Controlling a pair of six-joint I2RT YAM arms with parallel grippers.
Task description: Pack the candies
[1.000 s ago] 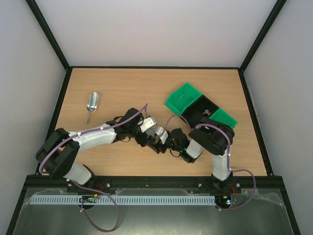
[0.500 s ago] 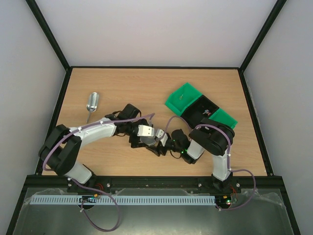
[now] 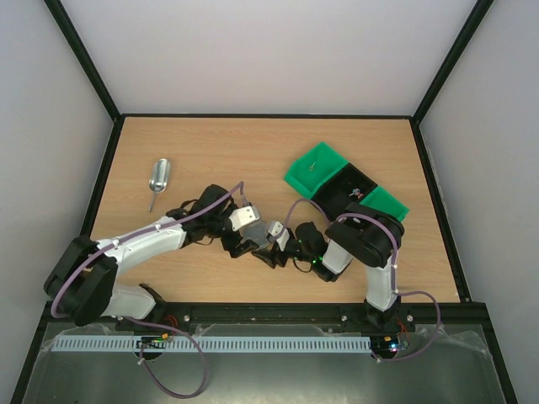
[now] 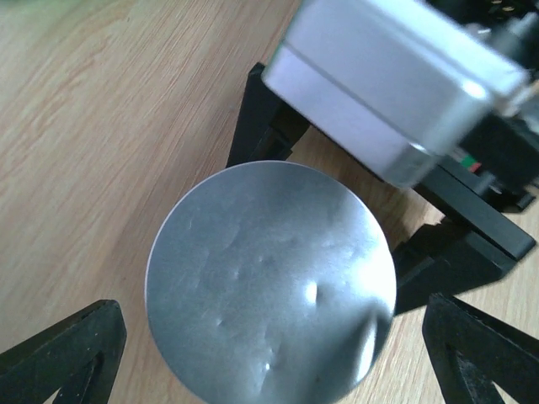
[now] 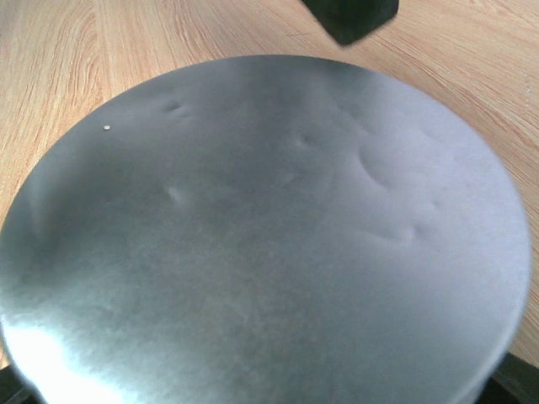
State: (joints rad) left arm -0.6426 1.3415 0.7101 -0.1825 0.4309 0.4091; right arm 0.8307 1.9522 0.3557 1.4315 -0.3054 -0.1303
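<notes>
A round, dented silver container (image 4: 269, 286) fills the space between both grippers above the wooden table (image 3: 210, 151). My left gripper (image 4: 274, 349) is open, its fingers (image 4: 67, 353) wide on either side of the container with a small gap. My right gripper (image 5: 261, 383) reaches in from the other side, and its black fingers (image 4: 459, 252) clamp the container (image 5: 261, 227), which fills its view. In the top view the two grippers meet (image 3: 265, 246) at the table's middle front. A few tiny candies (image 3: 355, 193) lie in the black bin (image 3: 341, 187), and one yellow speck lies in the green bin (image 3: 313, 168).
A metal scoop (image 3: 158, 178) lies at the left of the table. A second green bin (image 3: 386, 202) sits beside the black one at the right. Black frame rails border the table.
The left arm has swung its elbow down and to the left while its gripper stayed at the container. The right arm has hardly moved.
</notes>
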